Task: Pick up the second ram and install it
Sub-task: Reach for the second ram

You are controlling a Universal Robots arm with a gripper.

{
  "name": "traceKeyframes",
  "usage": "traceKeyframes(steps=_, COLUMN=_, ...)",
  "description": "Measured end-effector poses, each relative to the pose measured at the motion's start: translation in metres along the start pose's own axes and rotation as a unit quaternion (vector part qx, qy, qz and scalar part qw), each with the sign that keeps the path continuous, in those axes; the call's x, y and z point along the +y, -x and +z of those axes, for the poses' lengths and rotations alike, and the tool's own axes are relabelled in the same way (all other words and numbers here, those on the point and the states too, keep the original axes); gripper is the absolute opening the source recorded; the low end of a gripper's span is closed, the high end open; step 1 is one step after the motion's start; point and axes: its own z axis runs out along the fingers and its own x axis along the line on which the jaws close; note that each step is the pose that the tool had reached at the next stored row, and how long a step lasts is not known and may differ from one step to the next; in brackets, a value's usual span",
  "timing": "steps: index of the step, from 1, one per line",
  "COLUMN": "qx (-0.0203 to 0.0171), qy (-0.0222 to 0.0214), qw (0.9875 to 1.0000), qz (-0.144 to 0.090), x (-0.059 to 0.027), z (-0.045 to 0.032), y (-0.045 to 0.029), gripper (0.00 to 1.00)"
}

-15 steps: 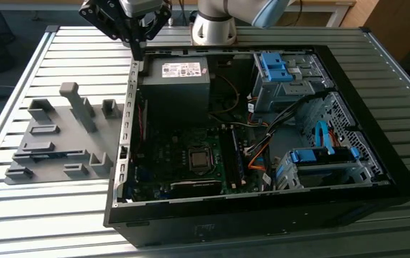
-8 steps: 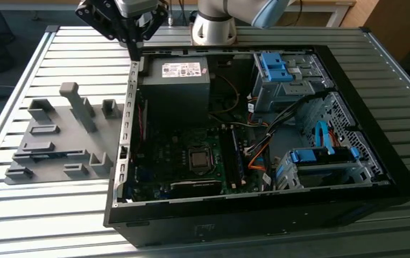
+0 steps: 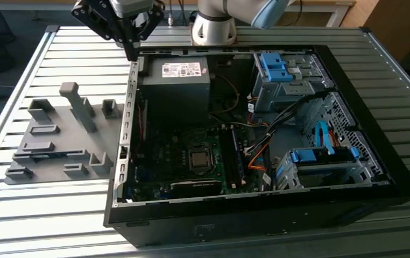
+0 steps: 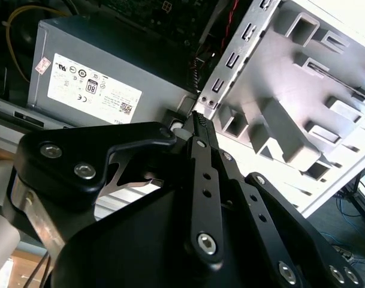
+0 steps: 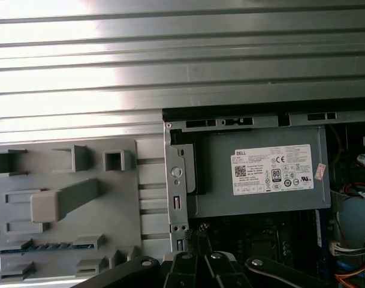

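Note:
The second ram [image 3: 39, 156] is a thin dark strip standing edge-on in a slot of the grey holder plate [image 3: 61, 121], on the exterior view's left. In the first wrist view the ram [image 5: 49, 246] shows as a bluish strip in a low holder. My gripper [image 3: 130, 54] hangs above the far left corner of the open computer case [image 3: 262, 212], well away from the ram. Its fingers meet at a point in both wrist views, at the gripper [image 4: 196, 115] and at the gripper [image 5: 197, 235], with nothing between them.
Inside the case, the grey power supply [image 3: 176, 80] lies just under the gripper. Nearer the front are the motherboard with its square processor [image 3: 200, 159], blue drive bays [image 3: 277, 67] and loose cables. A tall grey block [image 3: 79, 105] rises from the holder plate. The slatted metal table [image 3: 47, 204] surrounds everything.

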Motion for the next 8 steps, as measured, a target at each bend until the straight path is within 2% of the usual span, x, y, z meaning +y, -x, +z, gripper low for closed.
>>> traceKeyframes(steps=8, qx=0.0001, qy=0.0, qw=1.0, qz=0.0, x=-0.0004, z=0.0002, y=-0.0047, gripper=0.11)
